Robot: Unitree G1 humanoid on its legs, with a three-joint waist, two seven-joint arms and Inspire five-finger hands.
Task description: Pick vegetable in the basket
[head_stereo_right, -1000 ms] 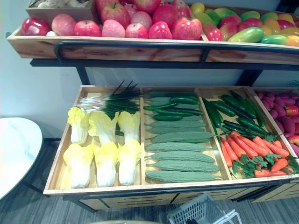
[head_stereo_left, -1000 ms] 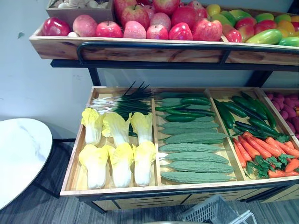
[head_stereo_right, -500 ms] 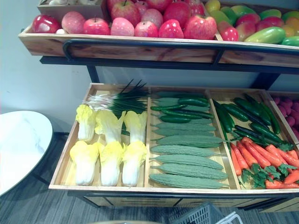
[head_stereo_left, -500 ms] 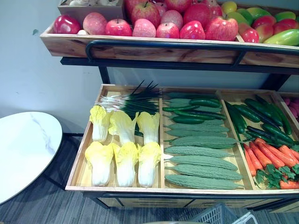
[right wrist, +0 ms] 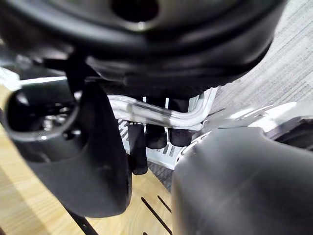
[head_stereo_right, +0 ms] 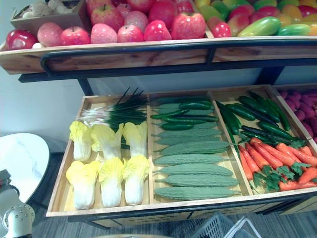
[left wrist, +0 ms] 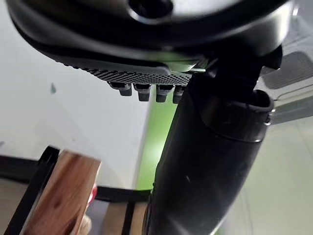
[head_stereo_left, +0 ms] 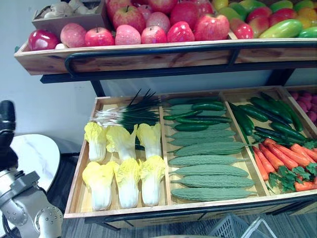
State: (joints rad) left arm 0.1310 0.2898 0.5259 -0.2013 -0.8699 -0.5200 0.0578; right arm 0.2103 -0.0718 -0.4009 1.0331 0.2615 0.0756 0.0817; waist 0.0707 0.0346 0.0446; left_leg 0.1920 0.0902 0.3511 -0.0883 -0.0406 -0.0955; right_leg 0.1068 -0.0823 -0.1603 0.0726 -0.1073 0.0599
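Six pale cabbages [head_stereo_left: 128, 171] lie in the wooden tray [head_stereo_left: 163, 207]. They are the vegetables nearest the left hand [head_stereo_left: 7, 131], which stands well off to their side with fingers straight and empty. The right hand [right wrist: 93, 161] has its fingers curled round the wire handle [right wrist: 161, 115] of the basket [head_stereo_left: 228, 229]. Nothing seems picked yet. Next, the left hand needs to reach across to a cabbage and close on it.

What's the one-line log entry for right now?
left hand: raised left of vegetable tray | right hand: fingers curled round basket handle | vegetables: in tray
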